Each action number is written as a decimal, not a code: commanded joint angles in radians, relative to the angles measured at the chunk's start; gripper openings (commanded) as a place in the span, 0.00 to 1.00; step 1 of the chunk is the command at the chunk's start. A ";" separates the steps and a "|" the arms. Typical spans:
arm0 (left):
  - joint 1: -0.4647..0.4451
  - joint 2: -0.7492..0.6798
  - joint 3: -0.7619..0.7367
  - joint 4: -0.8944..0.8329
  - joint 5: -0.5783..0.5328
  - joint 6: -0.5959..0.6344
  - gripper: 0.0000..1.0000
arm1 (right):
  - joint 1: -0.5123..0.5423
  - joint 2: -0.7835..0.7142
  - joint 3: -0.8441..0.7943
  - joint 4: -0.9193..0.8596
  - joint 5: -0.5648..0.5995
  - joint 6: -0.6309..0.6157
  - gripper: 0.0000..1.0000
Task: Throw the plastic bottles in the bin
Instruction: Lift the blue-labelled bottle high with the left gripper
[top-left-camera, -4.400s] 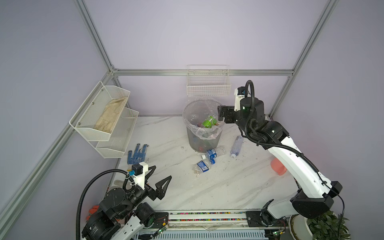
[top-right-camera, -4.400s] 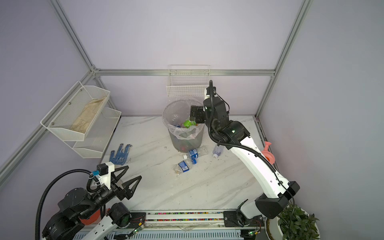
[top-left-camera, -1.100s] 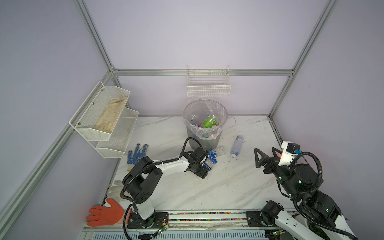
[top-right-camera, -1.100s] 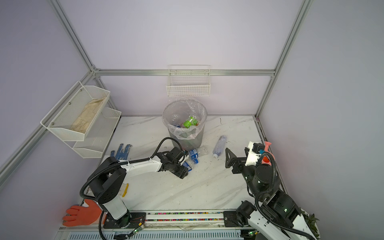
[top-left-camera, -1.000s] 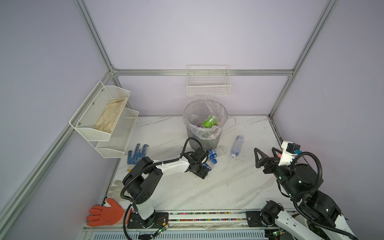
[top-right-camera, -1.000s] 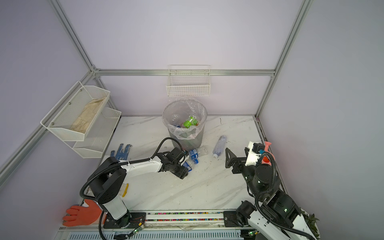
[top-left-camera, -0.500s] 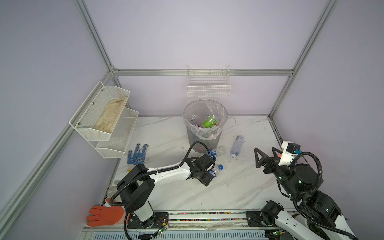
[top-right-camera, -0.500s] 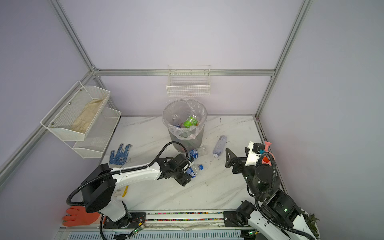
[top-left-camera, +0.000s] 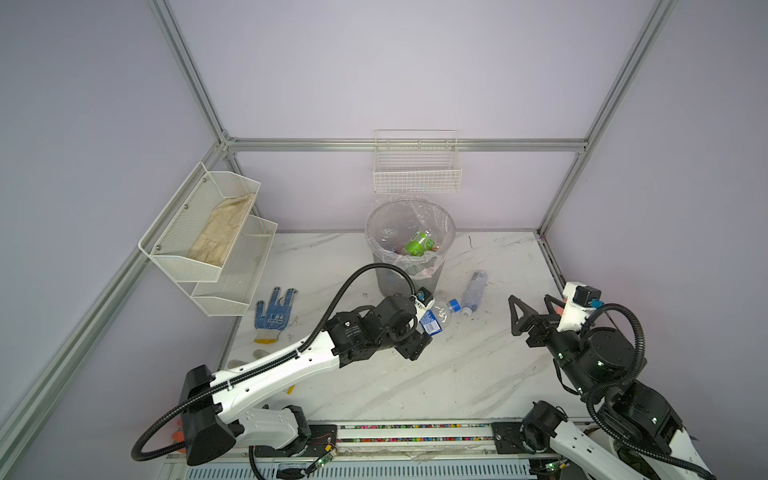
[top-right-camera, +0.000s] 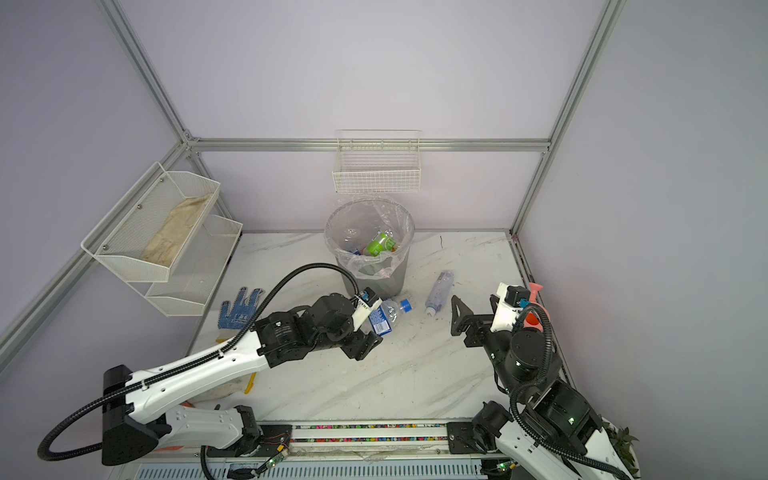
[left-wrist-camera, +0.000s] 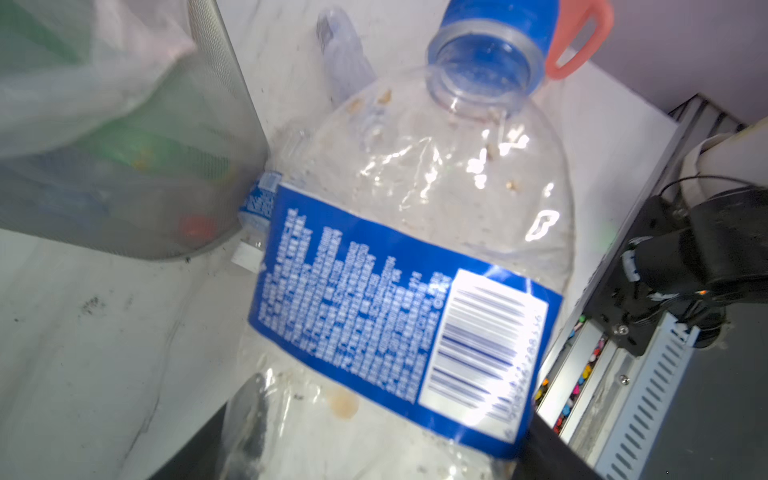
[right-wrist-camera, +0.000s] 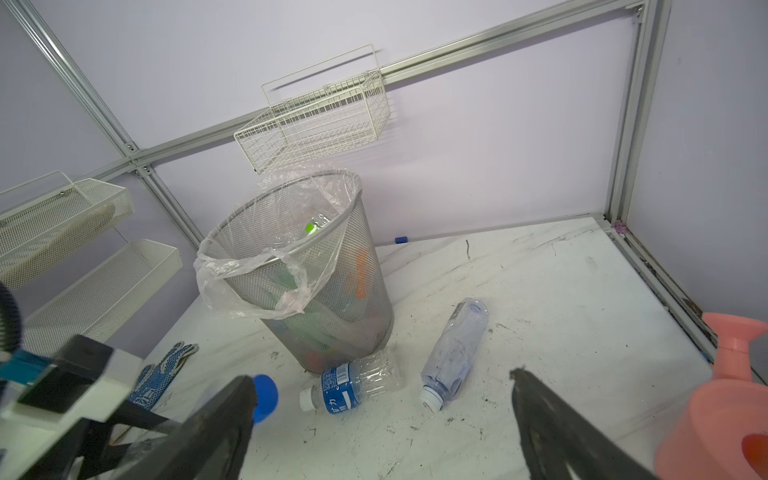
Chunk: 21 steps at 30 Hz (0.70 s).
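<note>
marble table (right-wrist-camera: 540, 291) bears bin (right-wrist-camera: 332, 299), blue-label bottle (right-wrist-camera: 353, 384), clear bottle (right-wrist-camera: 453, 353), glove (right-wrist-camera: 153, 378).

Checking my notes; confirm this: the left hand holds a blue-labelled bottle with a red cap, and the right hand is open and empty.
The cap is blue, not red, as the left wrist view shows. The left hand does hold the blue-labelled bottle; the right hand is open and empty.
</note>
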<state>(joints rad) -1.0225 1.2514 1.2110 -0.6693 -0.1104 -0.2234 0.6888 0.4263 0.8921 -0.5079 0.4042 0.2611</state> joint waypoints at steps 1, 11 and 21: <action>-0.007 -0.083 0.139 -0.003 -0.030 0.048 0.50 | -0.001 -0.008 -0.005 0.017 0.015 0.007 0.97; -0.008 -0.186 0.392 -0.028 -0.158 0.214 0.50 | -0.002 -0.011 -0.005 0.017 0.015 0.007 0.97; -0.006 -0.084 0.781 -0.064 -0.328 0.406 0.50 | -0.001 -0.008 -0.004 0.017 0.008 0.009 0.97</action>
<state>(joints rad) -1.0286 1.1301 1.8412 -0.7315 -0.3614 0.0731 0.6888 0.4244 0.8921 -0.5079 0.4038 0.2615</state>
